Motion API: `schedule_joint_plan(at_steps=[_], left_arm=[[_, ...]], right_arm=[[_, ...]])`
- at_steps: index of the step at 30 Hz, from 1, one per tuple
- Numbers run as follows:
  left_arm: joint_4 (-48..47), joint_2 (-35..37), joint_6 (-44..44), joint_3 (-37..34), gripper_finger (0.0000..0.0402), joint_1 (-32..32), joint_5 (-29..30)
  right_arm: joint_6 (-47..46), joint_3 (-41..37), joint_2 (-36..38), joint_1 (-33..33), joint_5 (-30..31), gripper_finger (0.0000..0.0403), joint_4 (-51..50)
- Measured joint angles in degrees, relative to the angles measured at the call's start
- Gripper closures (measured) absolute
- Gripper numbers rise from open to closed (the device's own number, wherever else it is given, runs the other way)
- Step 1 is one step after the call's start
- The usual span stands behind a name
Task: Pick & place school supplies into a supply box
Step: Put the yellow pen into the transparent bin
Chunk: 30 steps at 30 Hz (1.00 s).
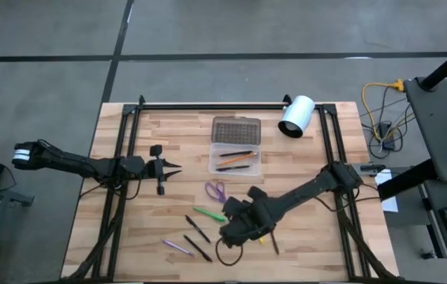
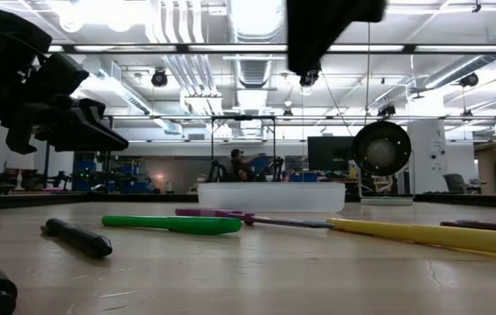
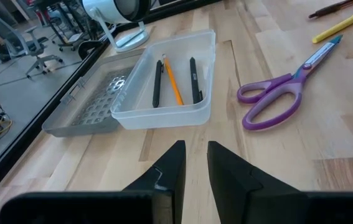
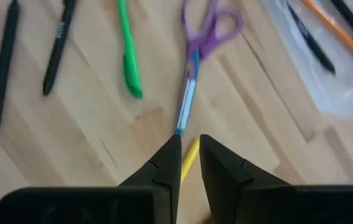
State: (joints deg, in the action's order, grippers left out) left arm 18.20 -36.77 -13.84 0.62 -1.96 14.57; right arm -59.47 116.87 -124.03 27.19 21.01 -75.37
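The floor [image 1: 207, 31] is grey with dark lines. Bright lamps [image 2: 256, 13] and pipes [image 2: 178, 35] hang from the ceiling. Office chairs [image 3: 36, 46] stand on the floor.

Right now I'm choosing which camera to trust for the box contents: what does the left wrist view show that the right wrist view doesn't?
Only the left wrist view shows the whole clear box with two black pens and an orange pencil inside, its open lid, and the white cylinder. Only the right wrist view shows two black pens on the table. Both show the purple scissors and a yellow pencil.
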Motion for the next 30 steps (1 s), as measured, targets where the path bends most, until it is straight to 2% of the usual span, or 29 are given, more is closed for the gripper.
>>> schedule_joint_plan(at_steps=[3, 10, 16, 21, 25, 30], left_arm=[[0.0, -0.02, 0.0, 0.02, 0.0349, 0.0, -0.01], [0.0, -0.02, 0.01, 0.0, 0.0349, 0.0, 0.0], [0.01, -0.03, 0.02, 0.0, 0.0349, 0.0, 0.0], [0.0, -0.04, 0.02, 0.0, 0.0349, 0.0, 0.0], [0.0, -0.02, 0.0, 0.04, 0.0349, 0.0, 0.0], [0.02, -0.02, 0.02, 0.02, 0.0349, 0.0, 0.0]], right_arm=[[-1.64, -1.0, 0.0, 0.78, -0.67, 0.0351, -1.12], [10.57, -1.83, 0.0, 1.45, -3.0, 0.0351, -2.62], [-1.68, -2.28, 0.04, 1.18, -5.6, 0.0351, -2.5], [-9.04, -5.62, 0.07, 0.62, -9.32, 0.0351, -2.15], [-9.94, -9.17, 0.07, -0.98, -13.24, 0.0351, -0.52], [-6.89, -12.75, 0.07, -2.61, -16.35, 0.0351, 7.36]])
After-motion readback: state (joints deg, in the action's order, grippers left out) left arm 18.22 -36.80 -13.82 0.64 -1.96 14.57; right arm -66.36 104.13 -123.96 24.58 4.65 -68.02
